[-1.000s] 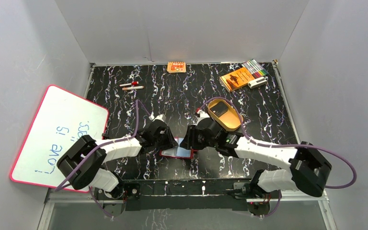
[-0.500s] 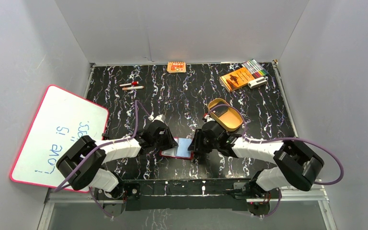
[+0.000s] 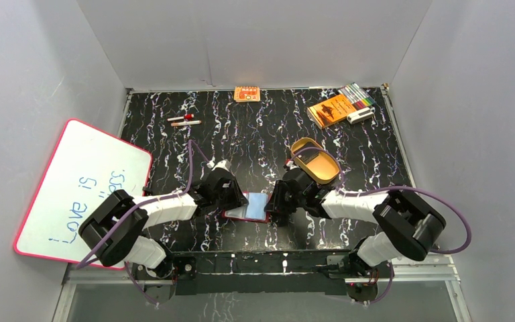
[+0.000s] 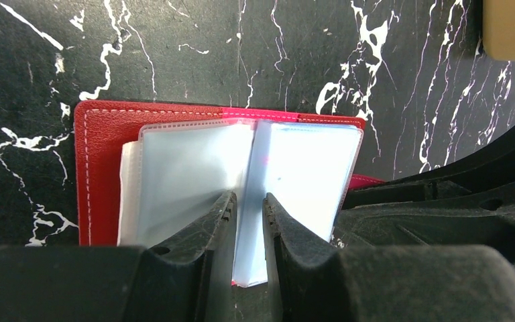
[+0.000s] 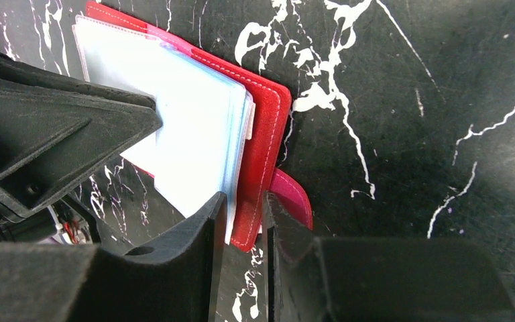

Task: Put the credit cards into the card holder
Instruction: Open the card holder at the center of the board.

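Note:
The card holder [image 3: 247, 208] lies open near the table's front edge, a red cover [image 4: 97, 168] with pale clear sleeves [image 5: 188, 127]. My left gripper [image 4: 248, 209] is shut on one upright sleeve at the spine. My right gripper [image 5: 243, 208] is closed on the right edge of the cover [image 5: 268, 134], beside the snap tab [image 5: 295, 201]. In the top view the left gripper [image 3: 233, 201] and right gripper [image 3: 275, 206] flank the holder. A dark shape in the tan tray [image 3: 328, 176] looks like one of the credit cards [image 3: 306, 154]; I cannot make out any others.
A whiteboard [image 3: 80, 188] leans at the left. Two pens [image 3: 184, 121] lie at the back left and a small orange box [image 3: 247, 94] at the back centre. An orange booklet [image 3: 330, 109], markers [image 3: 357, 94] and a small white object [image 3: 361, 115] sit at the back right.
My right gripper has narrowed onto the card holder's right edge, and the right arm's elbow has swung inward. The left gripper has kept its hold.

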You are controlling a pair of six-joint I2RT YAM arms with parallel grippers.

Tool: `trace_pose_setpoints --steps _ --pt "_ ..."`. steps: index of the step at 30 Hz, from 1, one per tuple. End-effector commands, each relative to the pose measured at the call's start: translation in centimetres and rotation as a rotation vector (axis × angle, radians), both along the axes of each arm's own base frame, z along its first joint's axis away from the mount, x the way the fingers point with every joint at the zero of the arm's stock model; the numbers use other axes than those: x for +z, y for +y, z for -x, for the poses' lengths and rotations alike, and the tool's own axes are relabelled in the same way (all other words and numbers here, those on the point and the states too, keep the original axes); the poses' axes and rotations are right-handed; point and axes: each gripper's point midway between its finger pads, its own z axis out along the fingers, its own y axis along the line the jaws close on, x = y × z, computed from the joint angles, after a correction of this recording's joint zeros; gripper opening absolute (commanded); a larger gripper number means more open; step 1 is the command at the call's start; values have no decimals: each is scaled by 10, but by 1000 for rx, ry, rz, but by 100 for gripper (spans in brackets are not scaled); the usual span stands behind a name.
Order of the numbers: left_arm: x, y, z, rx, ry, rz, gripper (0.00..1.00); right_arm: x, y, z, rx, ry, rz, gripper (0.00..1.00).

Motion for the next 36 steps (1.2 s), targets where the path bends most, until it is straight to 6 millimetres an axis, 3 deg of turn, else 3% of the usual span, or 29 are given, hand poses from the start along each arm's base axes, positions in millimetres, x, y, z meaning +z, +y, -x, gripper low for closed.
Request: trace_pose_setpoints --steps 1,24,31,36 --pt "-26 22 18 -13 65 -109 20 14 21 -6 33 -32 -97 32" --pt "-34 21 20 -13 83 -115 19 23 35 -7 46 -14 -194 40" --pt "-31 22 21 -5 82 -106 19 37 14 -12 -72 -68 -217 43" --pt "-34 22 21 7 90 -100 18 53 15 -12 -83 -82 -273 46"
